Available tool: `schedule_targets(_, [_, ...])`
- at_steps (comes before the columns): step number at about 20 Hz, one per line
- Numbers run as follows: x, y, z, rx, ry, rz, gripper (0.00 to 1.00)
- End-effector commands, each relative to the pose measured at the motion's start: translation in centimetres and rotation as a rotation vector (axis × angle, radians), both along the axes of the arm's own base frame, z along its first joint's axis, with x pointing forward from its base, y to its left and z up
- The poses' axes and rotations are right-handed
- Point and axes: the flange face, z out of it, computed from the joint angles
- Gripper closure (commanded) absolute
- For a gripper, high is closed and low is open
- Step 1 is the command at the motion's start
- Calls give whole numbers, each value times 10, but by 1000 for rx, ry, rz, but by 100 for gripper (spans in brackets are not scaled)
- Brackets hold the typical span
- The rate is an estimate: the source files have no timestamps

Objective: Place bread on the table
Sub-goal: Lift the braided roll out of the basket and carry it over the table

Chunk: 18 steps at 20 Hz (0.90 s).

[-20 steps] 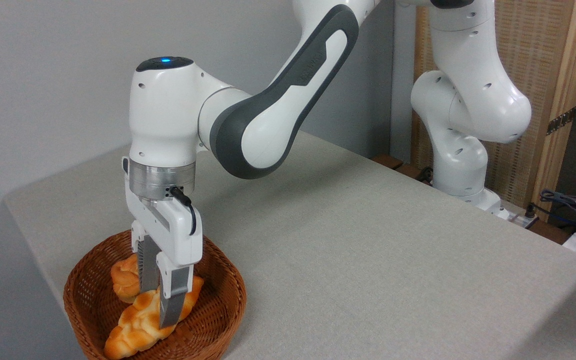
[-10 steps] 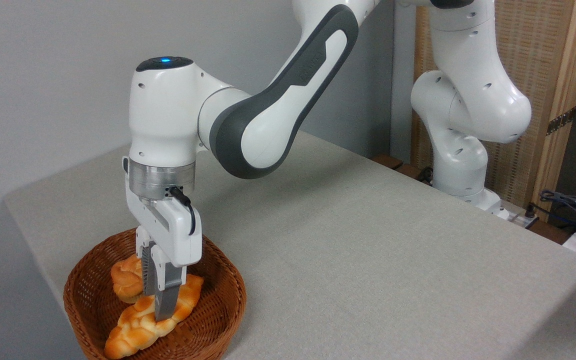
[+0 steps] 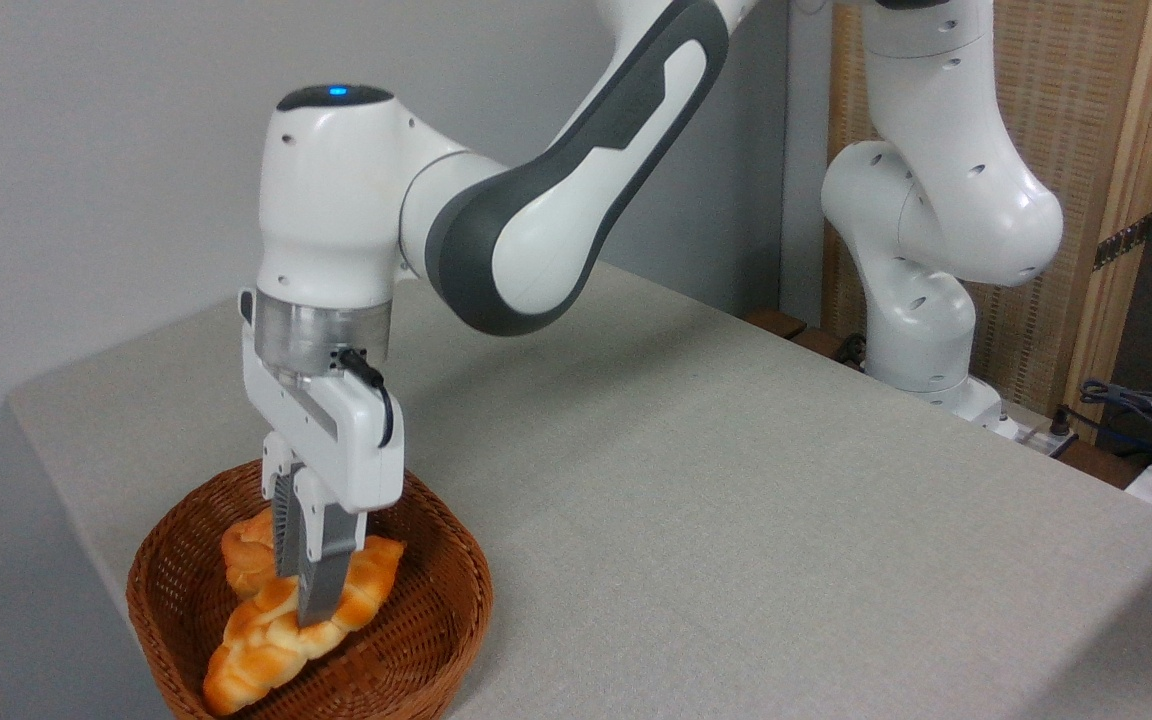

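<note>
One view only: the white two-finger gripper [image 3: 304, 590] is clamped on the glossy braided golden bread [image 3: 291, 625], still down inside the round brown wicker basket [image 3: 436, 610]. Pinched off-centre, its drooping end could snag the rim short of the grey-beige cloth table [image 3: 736, 500].

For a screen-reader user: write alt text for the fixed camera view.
A white robot arm's gripper has its jaws shut on a braided golden bread inside a brown wicker basket near the front left corner of a grey-beige table. A small round bun sits in the basket behind it.
</note>
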Motion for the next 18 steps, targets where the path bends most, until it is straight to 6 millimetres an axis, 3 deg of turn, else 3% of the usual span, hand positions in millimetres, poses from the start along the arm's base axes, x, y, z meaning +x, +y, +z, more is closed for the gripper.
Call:
schedule_targets(1, [-6, 5, 27, -21, -51, 16, 91])
schedule_targets(11, [-31, 8, 72, -41, -12, 32, 90])
schedule_targets(15, [-55, -5, 89, -26, 79, 6, 88])
schedule_targets(18, [-92, -23, 102, -6, 169, -34, 85])
